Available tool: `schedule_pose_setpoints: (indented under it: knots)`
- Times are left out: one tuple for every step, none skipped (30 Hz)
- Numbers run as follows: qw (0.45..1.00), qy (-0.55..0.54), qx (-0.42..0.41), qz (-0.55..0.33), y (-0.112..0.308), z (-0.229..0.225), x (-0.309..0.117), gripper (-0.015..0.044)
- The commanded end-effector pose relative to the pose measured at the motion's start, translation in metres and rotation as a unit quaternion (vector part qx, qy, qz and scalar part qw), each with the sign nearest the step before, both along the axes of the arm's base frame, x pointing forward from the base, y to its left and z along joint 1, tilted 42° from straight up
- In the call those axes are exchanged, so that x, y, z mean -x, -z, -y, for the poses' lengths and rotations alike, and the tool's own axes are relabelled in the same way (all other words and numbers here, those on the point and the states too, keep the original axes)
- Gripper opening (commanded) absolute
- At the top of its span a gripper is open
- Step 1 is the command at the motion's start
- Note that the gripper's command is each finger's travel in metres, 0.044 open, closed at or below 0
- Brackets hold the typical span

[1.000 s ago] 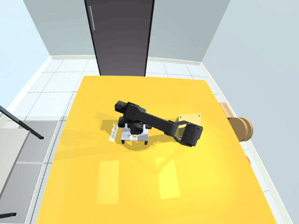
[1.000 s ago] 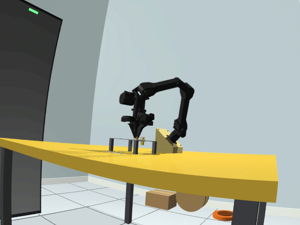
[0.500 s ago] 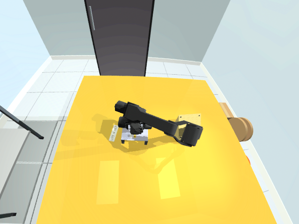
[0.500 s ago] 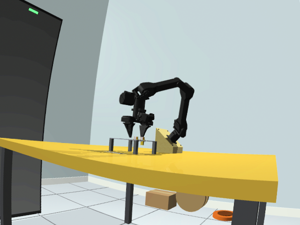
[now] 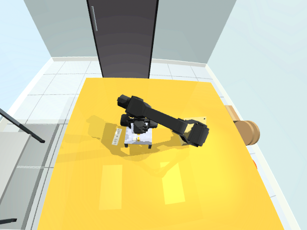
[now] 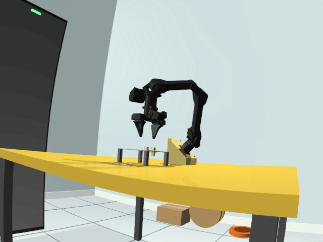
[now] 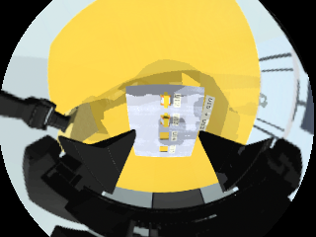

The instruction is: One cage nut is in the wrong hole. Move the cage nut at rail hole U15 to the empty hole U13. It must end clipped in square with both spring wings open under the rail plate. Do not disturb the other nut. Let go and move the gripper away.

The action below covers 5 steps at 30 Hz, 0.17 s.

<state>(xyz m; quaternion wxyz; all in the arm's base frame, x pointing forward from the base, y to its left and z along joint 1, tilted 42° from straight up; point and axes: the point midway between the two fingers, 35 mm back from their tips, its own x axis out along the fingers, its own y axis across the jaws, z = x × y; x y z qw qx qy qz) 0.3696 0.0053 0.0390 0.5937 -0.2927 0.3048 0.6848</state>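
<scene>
A small grey rail plate [image 5: 146, 138] [image 6: 130, 149] [image 7: 143, 109] stands on four short legs on the yellow table [image 5: 198, 185]. In the wrist view two brass cage nuts [image 7: 166, 100] [image 7: 167, 119] sit in the two far holes of the row, next to each other. The two near holes [image 7: 163, 134] [image 7: 163, 148] show yellow table through them. The labels beside the holes are only partly readable. Both nuts [image 6: 147, 148] [image 6: 154, 149] stick up from the plate in the side view. My gripper [image 6: 147, 136] [image 7: 166, 132] [image 5: 139, 128] is open and empty, hanging well above the nuts.
A white label strip [image 5: 117, 136] [image 7: 206, 114] lies on the table beside the plate. The arm's tan wedge base [image 6: 177, 153] stands behind the plate. A dark cabinet [image 5: 123, 37] stands beyond the table. A box [image 6: 172, 213] and a wooden disc lie on the floor.
</scene>
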Motion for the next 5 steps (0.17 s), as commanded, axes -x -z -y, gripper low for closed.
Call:
schedule_pose_setpoints:
  knots:
    - [1.0,-0.003,0.001,0.0,-0.0002,0.0002,0.0003,0.044]
    - [1.0,-0.003,0.001,0.0,-0.0002,0.0002,0.0003,0.044]
    - [1.0,-0.003,0.001,0.0,-0.0002,0.0002,0.0003,0.044]
    - [1.0,-0.003,0.001,0.0,-0.0002,0.0002,0.0003,0.044]
    - [1.0,-0.003,0.001,0.0,-0.0002,0.0002,0.0003,0.044]
